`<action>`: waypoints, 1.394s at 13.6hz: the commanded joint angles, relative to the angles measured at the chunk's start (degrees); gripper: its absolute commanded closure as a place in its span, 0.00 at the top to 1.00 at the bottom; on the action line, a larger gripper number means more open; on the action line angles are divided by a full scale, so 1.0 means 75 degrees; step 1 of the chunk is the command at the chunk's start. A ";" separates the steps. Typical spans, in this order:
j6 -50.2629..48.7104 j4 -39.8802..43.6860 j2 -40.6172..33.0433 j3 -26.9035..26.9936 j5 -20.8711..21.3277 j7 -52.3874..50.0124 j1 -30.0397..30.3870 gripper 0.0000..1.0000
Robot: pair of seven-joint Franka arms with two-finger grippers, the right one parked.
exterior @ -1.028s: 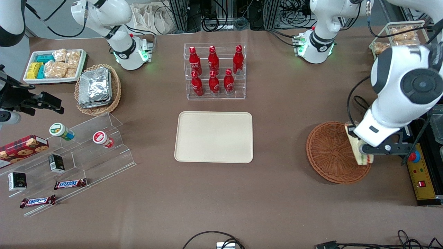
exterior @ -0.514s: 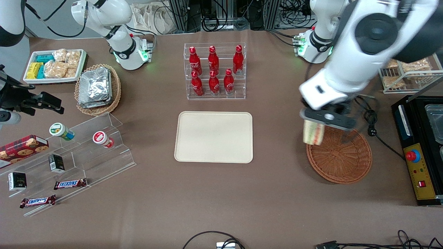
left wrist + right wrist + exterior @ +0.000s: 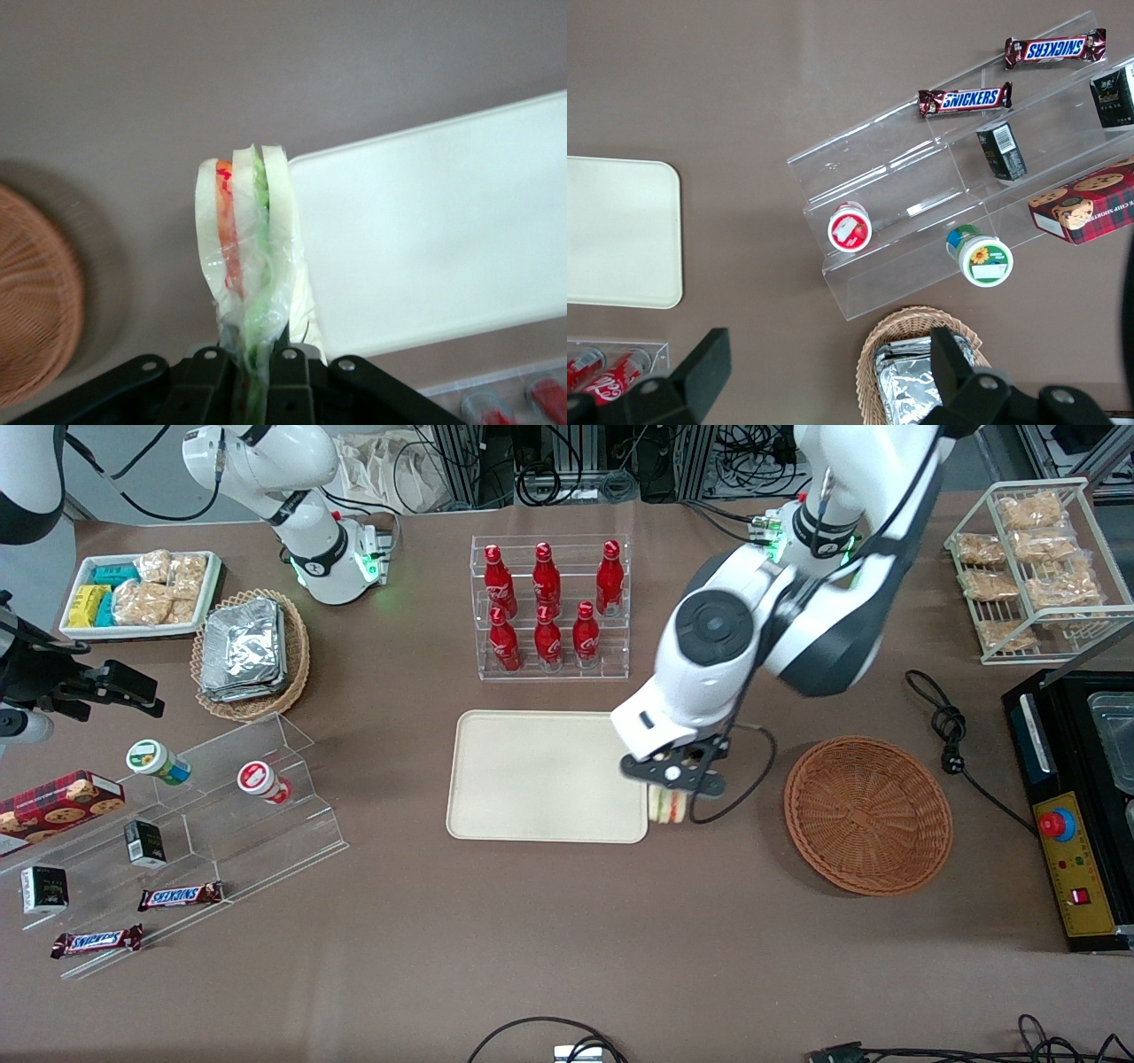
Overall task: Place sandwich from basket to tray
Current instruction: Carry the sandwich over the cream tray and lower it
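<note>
- We see the left arm's gripper [image 3: 671,779] hanging over the tray's edge nearest the basket, its fingers pinched onto the sandwich [image 3: 667,804]; the wrist view shows the wedge [image 3: 246,257] clamped at its base between two black pads.
- The sandwich is in the air, clear of the wicker basket [image 3: 868,813], which sits bare toward the working arm's end of the table. The wedge hangs right at the rim of the cream tray [image 3: 547,776], not yet fully above its flat floor [image 3: 425,248].
- We judge the load light and soft: pale bread slices around orange and green filling, sheathed in thin clear film that looks crinkled near the grip.
- Such film is likely slippery, and the bread would crush under a hard squeeze, so a gentle hold across the flat faces seems the safe choice.
- Held low at one end, the slices fan slightly apart at the free end; we expect some sway in transit.
- The red bottle rack [image 3: 549,607] stands farther from the front camera than the tray.
</note>
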 commanded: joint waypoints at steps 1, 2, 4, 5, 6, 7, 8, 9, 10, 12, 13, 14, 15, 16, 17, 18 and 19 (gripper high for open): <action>0.0971 -0.0400 0.0440 -0.0085 0.0655 -0.1108 -0.0317 0.00; 0.1242 -0.0565 0.0616 -0.0085 0.0924 -0.1541 -0.0492 0.00; 0.1839 -0.1009 0.0828 -0.0132 0.1580 -0.2164 -0.0646 0.00; 0.2236 -0.1220 0.0933 -0.0167 0.1815 -0.2445 -0.0670 0.00; 0.2554 -0.1396 0.1050 -0.0179 0.1968 -0.2634 -0.0670 0.00; 0.2812 -0.1479 0.1179 -0.0179 0.2039 -0.2752 -0.0682 0.00; 0.2942 -0.1503 0.1285 -0.0179 0.2052 -0.2822 -0.0705 0.00; 0.2955 -0.1492 0.1355 -0.0179 0.2052 -0.2904 -0.0763 0.00; 0.2955 -0.1504 0.1379 -0.0179 0.2052 -0.3033 -0.0822 0.00; 0.2955 -0.1608 0.1380 -0.0179 0.2075 -0.3210 -0.0881 0.00; 0.2955 -0.1621 0.1380 -0.0179 0.2238 -0.3222 -0.0869 0.00; 0.2955 -0.1632 0.1414 -0.0179 0.2436 -0.3256 -0.0869 0.00; 0.2967 -0.1621 0.1450 -0.0179 0.2462 -0.3280 -0.0869 0.00; 0.2967 -0.1621 0.1450 -0.0179 0.2462 -0.3292 -0.0869 0.21; 0.2979 -0.1644 0.1450 -0.0179 0.2462 -0.3292 -0.0869 0.79; 0.3037 -0.1702 0.1415 -0.0179 0.2497 -0.3292 -0.0869 1.00; 0.3130 -0.1715 0.1403 -0.0179 0.2509 -0.3292 -0.0869 1.00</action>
